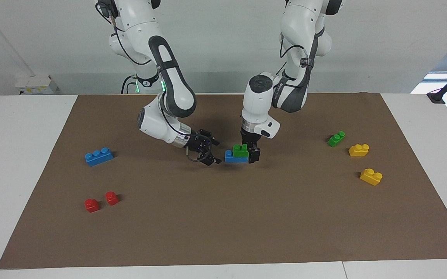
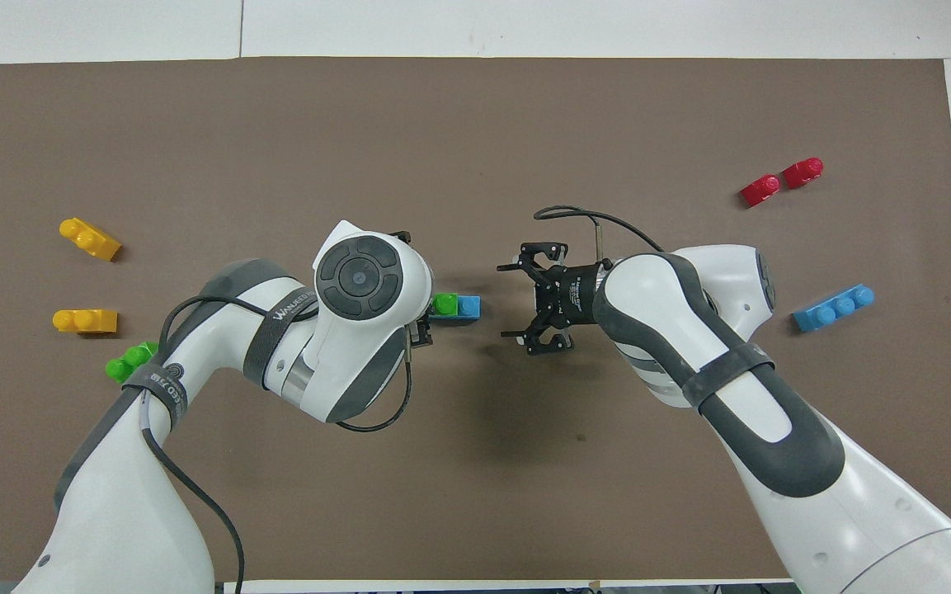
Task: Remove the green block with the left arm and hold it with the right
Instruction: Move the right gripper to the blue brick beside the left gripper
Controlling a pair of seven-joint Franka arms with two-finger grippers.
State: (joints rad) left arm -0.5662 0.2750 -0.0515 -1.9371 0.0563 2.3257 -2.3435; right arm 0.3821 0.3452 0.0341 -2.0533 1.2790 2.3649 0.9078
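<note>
Because the green block (image 1: 241,150) sits pressed onto a blue brick (image 1: 231,156) near the middle of the brown mat (image 1: 223,232), pulling it off calls for one arm to lift and one to brace. So the left gripper (image 1: 252,152) stands upright at the block's end, fingers spread and not yet clamped, while the right gripper (image 1: 207,152) lies low just beside the blue brick, fingers wide, seemingly ready to steady it.

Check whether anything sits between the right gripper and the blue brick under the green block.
Nothing visible does. The right gripper, open, is beside the blue brick with only bare mat between them. The left gripper is at the green block.
</note>
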